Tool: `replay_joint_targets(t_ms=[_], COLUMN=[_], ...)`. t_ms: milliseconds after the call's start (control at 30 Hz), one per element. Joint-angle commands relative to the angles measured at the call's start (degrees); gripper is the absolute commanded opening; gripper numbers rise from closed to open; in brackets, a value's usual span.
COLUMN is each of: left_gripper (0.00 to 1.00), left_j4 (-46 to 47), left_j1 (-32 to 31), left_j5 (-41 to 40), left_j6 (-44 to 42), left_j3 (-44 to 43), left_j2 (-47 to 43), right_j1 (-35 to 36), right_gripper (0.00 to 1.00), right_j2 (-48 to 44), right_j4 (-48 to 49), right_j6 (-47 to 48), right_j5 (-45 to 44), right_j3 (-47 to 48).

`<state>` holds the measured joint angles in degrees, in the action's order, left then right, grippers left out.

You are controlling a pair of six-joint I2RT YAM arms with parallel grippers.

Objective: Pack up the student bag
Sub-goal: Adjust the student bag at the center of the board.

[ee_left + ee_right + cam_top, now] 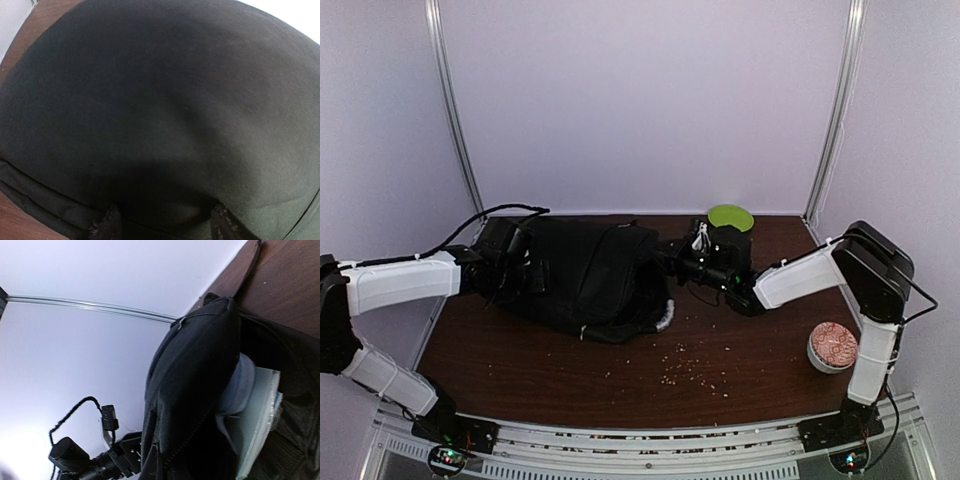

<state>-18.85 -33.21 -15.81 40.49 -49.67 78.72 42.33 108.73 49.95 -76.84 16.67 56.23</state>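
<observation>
Bracing the student bag (585,275) with my left pincer (165,226), I faced the right pincer (675,262) toward its mouth; neither pincer's closure was discernible.

Diffuse light is glowing off the walls (640,100) behind the student bag (585,275); close up, its fabric is blurring dark.

student bag (588,275): back left of table | left hand (533,272): against left side | right hand (672,260): right edge
</observation>
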Motion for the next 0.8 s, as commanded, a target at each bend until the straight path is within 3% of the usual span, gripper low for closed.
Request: replay_joint_targets(t_ms=[0, 200, 400, 467, 567, 600, 767], left_gripper=[0.54, 0.29, 0.0, 0.0, 0.03, 0.08, 0.41], left_j4=[2.3, 2.0, 2.2, 2.6, 3.2, 3.3, 4.5], left_j1=[2.1, 3.7, 3.8, 3.9, 3.9, 3.9, 3.7], left_j5=[0.1, 0.4, 1.2, 2.0, 4.2, 5.0, 8.5], left_j6=[1.4, 2.2, 2.8, 3.0, 2.9, 2.8, 2.2], left_j3=[-2.7, -2.4, -2.3, -2.2, -2.3, -2.4, -1.9], left_j2=[4.2, 8.0, 10.7, 10.5, 9.2, 8.4, 3.4], right_j1=[-1.2, -2.5, -4.5, -4.9, -5.0, -4.9, -4.3], right_gripper=[0.0, 0.0, 0.0, 0.09, 0.48, 0.54, 0.63], right_j2=[-4.6, -8.7, -9.6, -10.7, -14.3, -16.0, -24.8], right_j4=[-13.0, -40.9, -53.5, -54.3, -54.2, -53.5, -46.3], right_j6=[9.4, 29.8, 36.3, 36.6, 36.7, 36.3, 32.6], right_j5=[3.2, -0.8, -5.8, -5.7, -4.5, -4.3, -3.4], right_j3=[-1.1, 4.6, 8.3, 8.1, 6.5, 5.1, -6.5])
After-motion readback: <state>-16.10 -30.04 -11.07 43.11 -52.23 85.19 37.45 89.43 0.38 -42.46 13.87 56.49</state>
